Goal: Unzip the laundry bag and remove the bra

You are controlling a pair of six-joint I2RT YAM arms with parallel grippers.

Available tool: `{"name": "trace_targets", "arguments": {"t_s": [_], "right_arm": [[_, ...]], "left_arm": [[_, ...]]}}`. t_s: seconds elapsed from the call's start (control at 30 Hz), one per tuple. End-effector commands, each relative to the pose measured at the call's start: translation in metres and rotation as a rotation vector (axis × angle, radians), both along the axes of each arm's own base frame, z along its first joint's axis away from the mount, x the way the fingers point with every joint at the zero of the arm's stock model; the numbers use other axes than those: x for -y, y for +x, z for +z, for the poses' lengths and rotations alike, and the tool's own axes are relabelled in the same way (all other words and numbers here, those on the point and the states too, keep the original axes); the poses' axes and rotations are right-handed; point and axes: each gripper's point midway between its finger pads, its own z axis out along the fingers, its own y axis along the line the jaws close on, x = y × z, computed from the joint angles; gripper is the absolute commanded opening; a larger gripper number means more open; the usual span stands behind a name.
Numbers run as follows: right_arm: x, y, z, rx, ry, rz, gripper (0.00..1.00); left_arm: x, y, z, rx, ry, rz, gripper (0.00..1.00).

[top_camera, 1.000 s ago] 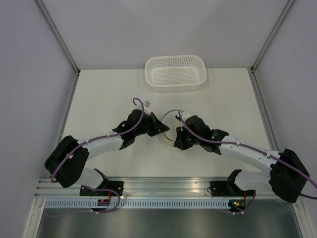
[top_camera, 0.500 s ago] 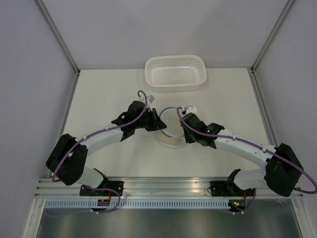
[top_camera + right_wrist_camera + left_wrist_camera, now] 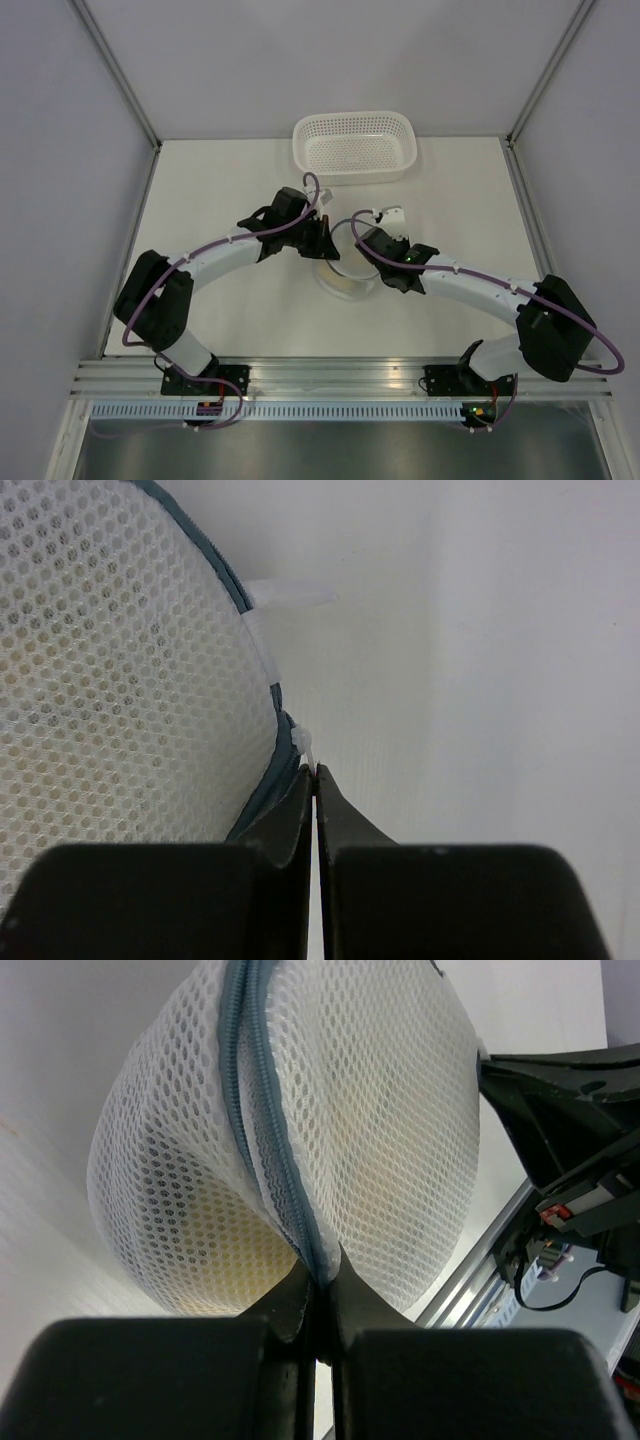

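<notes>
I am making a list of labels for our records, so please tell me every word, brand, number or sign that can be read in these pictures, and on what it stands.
No text can be read in any view.
The laundry bag shows only plain mesh and a zipper.
The basket is unmarked.
The connector at the right of the left wrist view is too small and blurred to show any marking.

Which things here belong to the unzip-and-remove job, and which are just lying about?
Job in hand:
laundry bag
bra, a yellowish shape showing through the mesh
left gripper, shut on the bag's zipper rim
right gripper, shut at the zipper pull

Lying about:
white basket, farther back, apart from the bag
</notes>
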Motion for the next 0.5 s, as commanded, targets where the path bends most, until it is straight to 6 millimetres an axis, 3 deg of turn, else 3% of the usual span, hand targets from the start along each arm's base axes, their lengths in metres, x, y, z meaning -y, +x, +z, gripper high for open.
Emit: {"name": "trace_targets", "arguments": {"t_s": [0.0, 0.2, 0.27, 0.3, 0.33, 0.4, 0.47], "right_arm": [[0.021, 0.016, 0.030, 0.149, -0.051, -0.095, 0.00], [0.017, 0.016, 0.024, 0.140, -0.038, -0.080, 0.00], [0.012, 0.014, 0.022, 0.127, -0.014, -0.063, 0.01], [0.012, 0.013, 0.019, 0.117, -0.008, -0.054, 0.00], [0.008, 0.012, 0.018, 0.115, 0.013, -0.046, 0.00], [0.004, 0.008, 0.014, 0.094, 0.042, -0.027, 0.00], [0.000, 0.005, 0.012, 0.083, 0.074, -0.011, 0.00]], "left_arm": [[-0.006, -0.019, -0.011, -0.039, 0.066, -0.152, 0.02], [-0.001, -0.011, -0.008, -0.027, 0.080, -0.177, 0.02], [-0.002, -0.005, -0.003, -0.010, 0.085, -0.137, 0.21], [-0.003, -0.003, 0.000, -0.004, 0.086, -0.119, 0.37], [-0.005, -0.002, -0.001, -0.017, 0.091, -0.079, 0.69], [-0.015, 0.008, 0.007, 0.024, 0.117, 0.018, 0.85], [-0.028, 0.014, 0.006, 0.026, 0.148, 0.143, 0.92]]}}
